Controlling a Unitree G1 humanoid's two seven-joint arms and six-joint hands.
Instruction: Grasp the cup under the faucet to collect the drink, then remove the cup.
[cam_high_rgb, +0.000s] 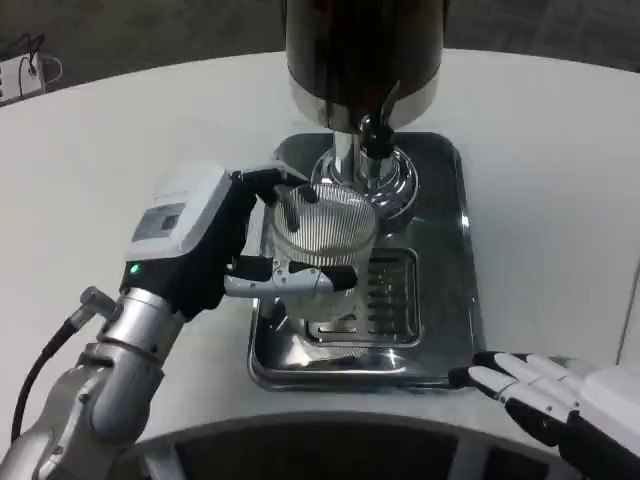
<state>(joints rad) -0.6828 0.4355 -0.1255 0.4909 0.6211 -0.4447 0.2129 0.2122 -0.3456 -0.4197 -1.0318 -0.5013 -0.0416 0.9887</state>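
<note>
Wrapped around a clear ribbed cup (322, 232), the left robot hand (215, 240) reaches in from the left, its white back turned up and its dark fingers (300, 277) curling across the cup's near side while another finger runs along the far rim. The cup stands upright in this grip, above the left part of a slotted drip grate (385, 295) and just near of the faucet (378, 128), whose black spout hangs slightly to the right of the cup's far rim. Whether the cup rests on the grate or is held just clear of it cannot be told. No liquid can be made out inside it.

The faucet belongs to a drink dispenser (362, 50) with a dark body and a polished metal foot, which stands on the far part of a shiny steel tray (462, 230) set on the white counter (120, 130).

At the near right corner, the right robot hand (545, 385) is held above the counter with its fingers stretched out and slightly apart, holding nothing, their tips just beside the tray's near right corner.
</note>
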